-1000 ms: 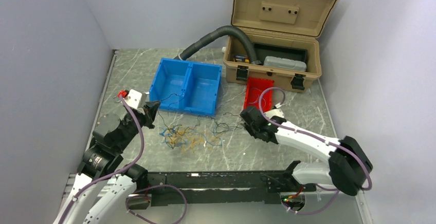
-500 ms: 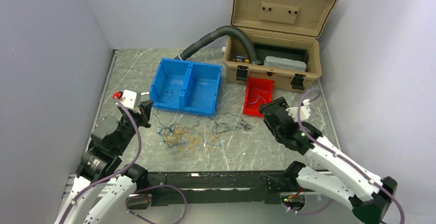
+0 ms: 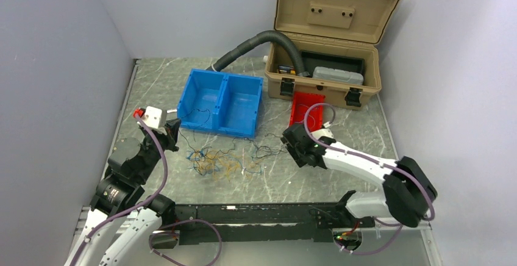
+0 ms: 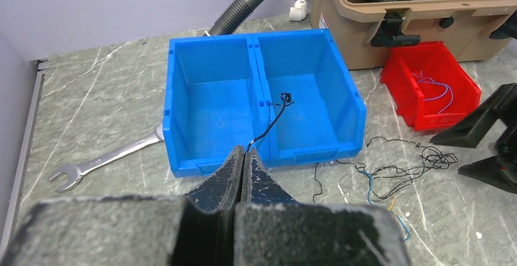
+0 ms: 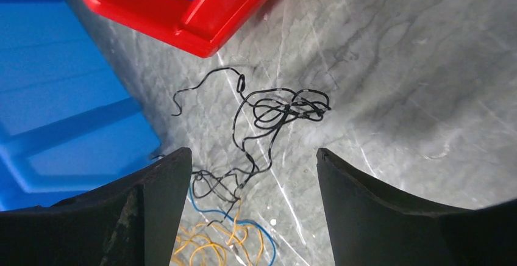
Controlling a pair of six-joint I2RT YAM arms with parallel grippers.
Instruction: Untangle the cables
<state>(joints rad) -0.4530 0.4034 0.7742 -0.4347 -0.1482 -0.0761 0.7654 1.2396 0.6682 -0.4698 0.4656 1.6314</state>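
Cables (image 3: 222, 161): a loose tangle of yellow-orange, blue, green and black wires is spread on the table (image 3: 366, 132), just in front of the blue bin (image 3: 219, 125).
Black cluster (image 5: 277, 110): a knotted clump of black wire is seen at the right end of the tangle, near a corner of the red bin (image 5: 213, 25).
Left gripper (image 4: 244, 156): clamped tight on one black wire (image 4: 271, 122), which is drawn up from the fingertips toward the blue bin's divider. Its curled end seems to hang over the divider, though contact cannot be judged.
Right gripper (image 5: 251, 153): jaws are spread wide with nothing grasped, positioned directly above the black cluster.
Red bin contents: a few thin blue wires are contained inside.
Surroundings: a wrench (image 4: 103, 162) is laid left of the blue bin, and a grey hose (image 3: 250, 45) is led into the open tan case (image 3: 329, 46) behind.
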